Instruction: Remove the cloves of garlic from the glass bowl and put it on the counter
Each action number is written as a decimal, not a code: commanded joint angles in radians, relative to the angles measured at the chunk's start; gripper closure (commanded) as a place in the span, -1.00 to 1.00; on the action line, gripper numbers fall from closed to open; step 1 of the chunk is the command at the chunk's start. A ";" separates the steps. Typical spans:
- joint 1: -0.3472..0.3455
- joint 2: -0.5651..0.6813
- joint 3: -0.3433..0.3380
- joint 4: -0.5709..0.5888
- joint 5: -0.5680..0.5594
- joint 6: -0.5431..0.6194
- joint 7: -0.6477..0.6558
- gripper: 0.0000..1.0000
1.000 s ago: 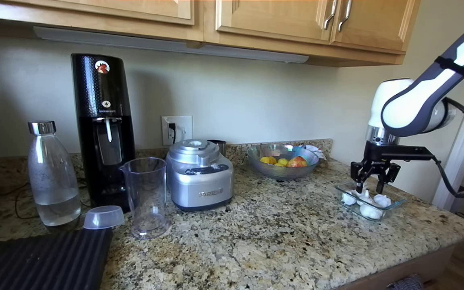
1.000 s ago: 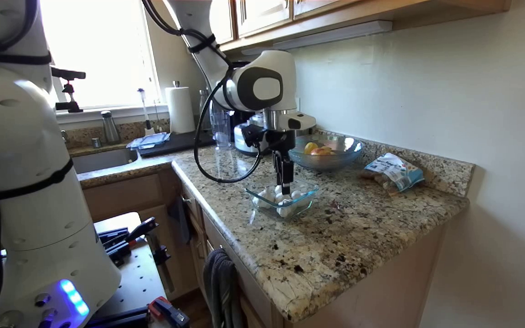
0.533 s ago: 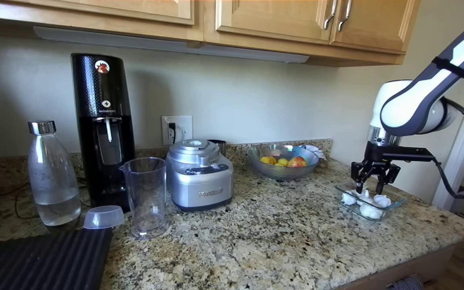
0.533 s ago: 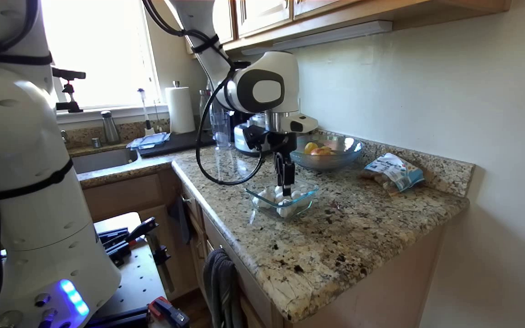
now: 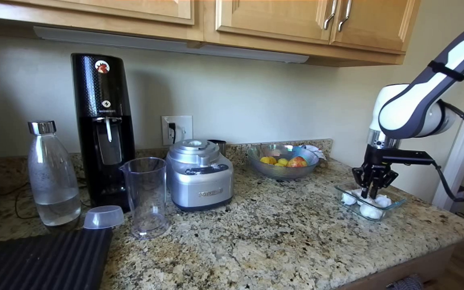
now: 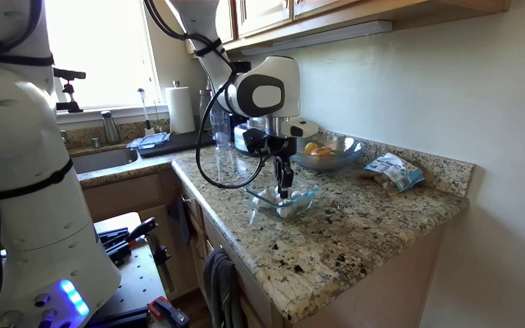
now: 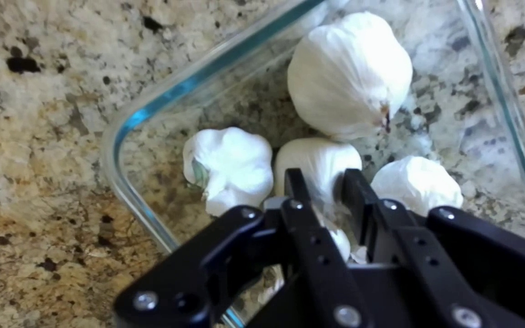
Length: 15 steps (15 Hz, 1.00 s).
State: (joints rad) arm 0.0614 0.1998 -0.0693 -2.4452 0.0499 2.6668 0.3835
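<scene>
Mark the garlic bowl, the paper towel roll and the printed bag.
Garlic bowl (image 7: 189, 84): wrist view, its rim.
Paper towel roll (image 6: 180, 110): in an exterior view, side.
Printed bag (image 6: 397, 171): in an exterior view, its middle.

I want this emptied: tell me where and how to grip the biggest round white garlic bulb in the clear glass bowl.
Take the biggest round white garlic bulb by its wide belly, probably from above, squeezing left and right in the wrist view. Those sides look free; a smaller white garlic bulb crowds it below. The clear glass bowl walls it in, hindering a sideways approach.
</scene>
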 commanded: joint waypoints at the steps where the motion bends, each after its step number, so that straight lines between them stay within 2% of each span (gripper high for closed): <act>1: -0.021 -0.002 0.016 -0.007 0.032 0.034 -0.044 0.80; 5: -0.020 -0.008 0.015 -0.003 0.030 0.035 -0.054 0.88; 8: -0.017 -0.027 0.015 -0.011 0.021 0.014 -0.056 0.86; 15: -0.007 -0.153 0.012 -0.048 -0.033 -0.059 -0.047 0.85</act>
State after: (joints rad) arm 0.0639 0.1561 -0.0673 -2.4372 0.0360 2.6516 0.3534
